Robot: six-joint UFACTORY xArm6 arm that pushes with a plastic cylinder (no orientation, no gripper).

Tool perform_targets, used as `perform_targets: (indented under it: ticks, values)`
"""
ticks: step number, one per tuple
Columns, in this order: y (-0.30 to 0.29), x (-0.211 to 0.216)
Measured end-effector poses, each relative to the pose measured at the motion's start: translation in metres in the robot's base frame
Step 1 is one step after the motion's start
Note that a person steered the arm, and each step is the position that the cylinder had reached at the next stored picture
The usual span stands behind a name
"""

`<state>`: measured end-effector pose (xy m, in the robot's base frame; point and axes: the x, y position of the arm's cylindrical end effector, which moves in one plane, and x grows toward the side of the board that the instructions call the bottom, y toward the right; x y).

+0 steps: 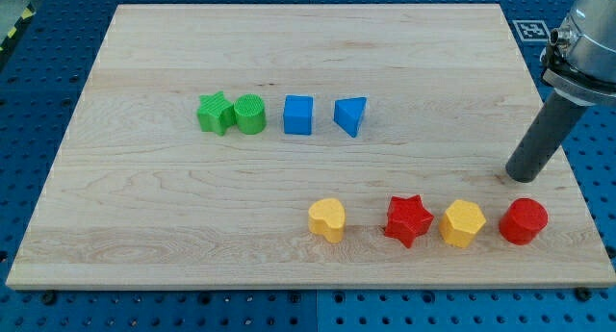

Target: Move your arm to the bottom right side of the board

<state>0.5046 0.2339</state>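
My tip (521, 177) touches the wooden board (192, 207) near its right edge, just above the red cylinder (523, 221). In the lower right a row runs left to right: yellow heart (327, 218), red star (408, 219), yellow hexagon (463, 223), red cylinder. In the upper middle a second row holds a green star (216, 113), a green cylinder (250, 114), a blue cube (298, 114) and a blue triangle (351, 115). My tip touches no block.
The board lies on a blue perforated table (29, 101). A black-and-white marker tag (532, 29) sits off the board's upper right corner. The arm body (585, 43) reaches in from the view's upper right.
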Motion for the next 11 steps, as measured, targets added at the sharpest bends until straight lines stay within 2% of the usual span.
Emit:
perform_targets:
  ticks: [2, 4, 6, 7, 9, 10, 11]
  values:
    - [0.003, 0.003]
    - [0.039, 0.021]
    - [0.042, 0.021]
    - [0.061, 0.023]
    - [0.091, 0.065]
    - [0.074, 0.1]
    - [0.046, 0.111]
